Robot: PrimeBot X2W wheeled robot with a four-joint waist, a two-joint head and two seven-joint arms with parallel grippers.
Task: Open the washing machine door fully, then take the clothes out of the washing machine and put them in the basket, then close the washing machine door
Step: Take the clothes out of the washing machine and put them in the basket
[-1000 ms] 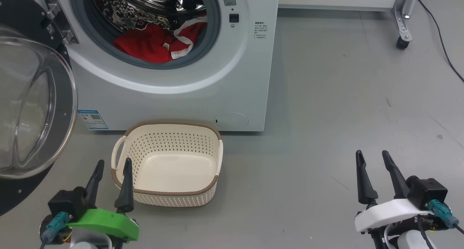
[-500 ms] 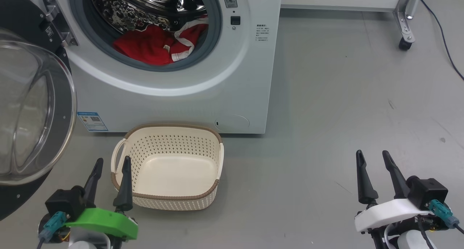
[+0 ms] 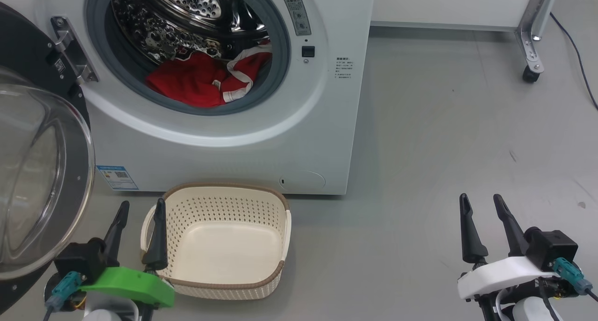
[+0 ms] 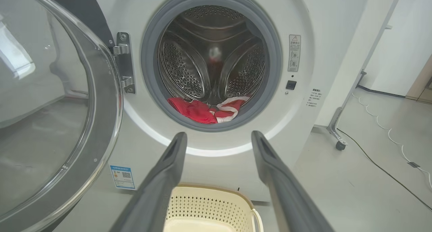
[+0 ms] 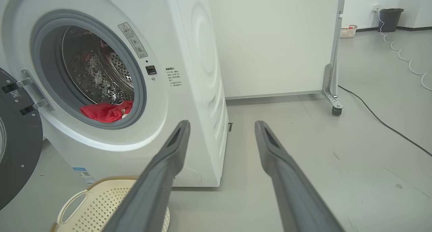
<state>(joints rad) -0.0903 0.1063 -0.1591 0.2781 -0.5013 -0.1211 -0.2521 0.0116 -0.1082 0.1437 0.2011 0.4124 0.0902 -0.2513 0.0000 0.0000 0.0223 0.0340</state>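
Observation:
The washing machine (image 3: 299, 139) stands ahead with its door (image 3: 42, 181) swung wide open to the left, glass bowl facing me. Red clothes (image 3: 196, 85) with white trim lie at the bottom of the steel drum; I see the clothes (image 4: 202, 110) in the left wrist view and the clothes (image 5: 106, 111) in the right wrist view. The cream basket (image 3: 280, 246) sits empty on the floor in front of the machine. My left gripper (image 3: 140, 208) is open beside the basket's left handle. My right gripper (image 3: 481, 200) is open over bare floor at the lower right.
A white panel on a metal caster leg (image 3: 530, 64) stands behind the machine to the right. A dark cable (image 5: 381, 122) runs along the grey floor on the far right. The open door (image 4: 50, 107) fills the space on the left.
The machine and basket have shifted down a little in the head view, so I have moved forward. Both grippers stay open and travel forward with me.

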